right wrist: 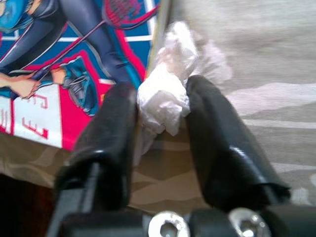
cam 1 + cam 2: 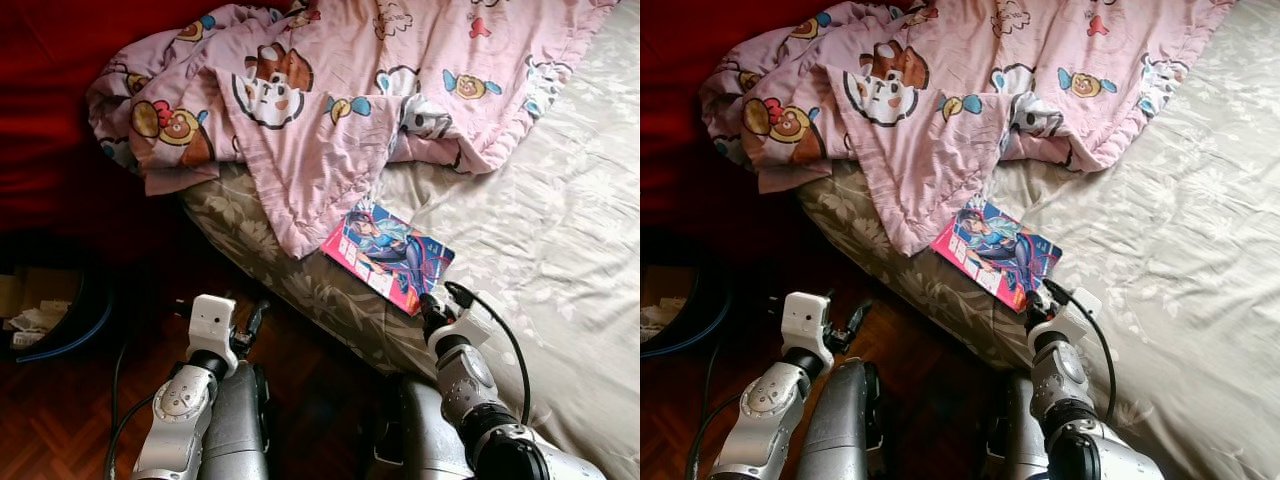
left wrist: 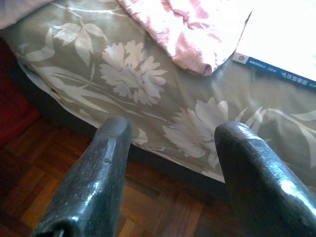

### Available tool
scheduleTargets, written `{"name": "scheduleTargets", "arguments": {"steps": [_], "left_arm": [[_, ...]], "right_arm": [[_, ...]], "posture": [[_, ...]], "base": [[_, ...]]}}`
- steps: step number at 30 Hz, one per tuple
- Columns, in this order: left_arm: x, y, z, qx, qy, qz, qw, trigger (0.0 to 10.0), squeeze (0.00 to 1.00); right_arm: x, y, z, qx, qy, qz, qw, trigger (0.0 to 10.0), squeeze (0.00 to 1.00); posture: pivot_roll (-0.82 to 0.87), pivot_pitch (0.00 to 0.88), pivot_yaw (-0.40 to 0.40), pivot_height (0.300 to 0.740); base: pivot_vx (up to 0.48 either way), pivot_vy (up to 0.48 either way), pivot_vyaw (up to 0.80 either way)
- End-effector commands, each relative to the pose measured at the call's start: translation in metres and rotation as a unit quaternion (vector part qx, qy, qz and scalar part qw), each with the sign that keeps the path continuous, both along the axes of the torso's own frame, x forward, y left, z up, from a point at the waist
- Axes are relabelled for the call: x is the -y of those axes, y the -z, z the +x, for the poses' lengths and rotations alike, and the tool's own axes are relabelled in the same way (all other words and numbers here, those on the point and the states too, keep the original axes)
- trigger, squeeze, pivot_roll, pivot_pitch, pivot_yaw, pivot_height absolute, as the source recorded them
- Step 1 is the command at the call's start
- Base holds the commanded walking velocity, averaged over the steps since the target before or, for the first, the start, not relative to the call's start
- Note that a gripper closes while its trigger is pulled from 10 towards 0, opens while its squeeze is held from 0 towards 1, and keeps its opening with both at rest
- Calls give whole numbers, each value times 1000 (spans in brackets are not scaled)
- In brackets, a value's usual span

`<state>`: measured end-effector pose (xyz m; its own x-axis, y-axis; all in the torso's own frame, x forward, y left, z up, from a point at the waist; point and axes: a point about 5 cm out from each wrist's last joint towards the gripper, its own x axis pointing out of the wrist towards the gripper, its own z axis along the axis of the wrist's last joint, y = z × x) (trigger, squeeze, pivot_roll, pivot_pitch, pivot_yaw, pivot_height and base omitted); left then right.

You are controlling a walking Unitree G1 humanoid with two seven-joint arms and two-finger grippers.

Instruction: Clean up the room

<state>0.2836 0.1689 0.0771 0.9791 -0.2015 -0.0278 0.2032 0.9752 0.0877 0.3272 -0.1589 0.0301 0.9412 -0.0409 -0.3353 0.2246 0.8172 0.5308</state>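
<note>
From the head cameras the bed (image 2: 560,230) had a grey-beige floral cover, kinda wrinkly, with a soft pink cartoon-print quilt (image 2: 330,90) bunched up across its upper part and one corner drooping toward the near edge. A glossy flat comic book (image 2: 388,256) sat right at that near edge, just beside the quilt's hanging corner. The right gripper (image 2: 432,305) was reaching up to the mattress edge, right at the book's lower corner, silver forearm angled up from below with a black cable looping off the wrist. The left gripper (image 2: 250,322) was held higher, over the dark parquet floor (image 2: 60,420) beside the bed, short of the edge. A dark round bin (image 2: 55,305) sat off at the left on the floor. In the left wrist view the two black fingers (image 3: 94,182) were spread wide with nothing between them, pointed at the floral side of the mattress. In the right wrist view the fingers (image 1: 106,148) were pinched in on a crumpled white tissue (image 1: 165,98), which lay on the cover touching the book's edge.
</note>
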Motion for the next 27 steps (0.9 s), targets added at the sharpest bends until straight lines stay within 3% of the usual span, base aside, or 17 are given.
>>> {"name": "scheduleTargets", "arguments": {"steps": [1, 18, 27], "left_arm": [[1, 12, -5, -29, 4, 11, 1000, 10000, 0], [8, 14, 0, -29, 15, 17, 999, 10000, 0], [11, 16, 3, -30, 13, 10, 999, 10000, 0]], "right_arm": [[0, 9, -8, -17, -1, -3, 1000, 0, 0], [7, 11, -11, -16, 4, -21, 1000, 0, 0], [21, 13, -17, -4, 28, -54, 998, 0, 0]], "posture": [[202, 336, -19, 608], [174, 298, -23, 608], [146, 262, -24, 608]], "base": [[0, 0, 0], [0, 0, 0], [0, 0, 0]]}}
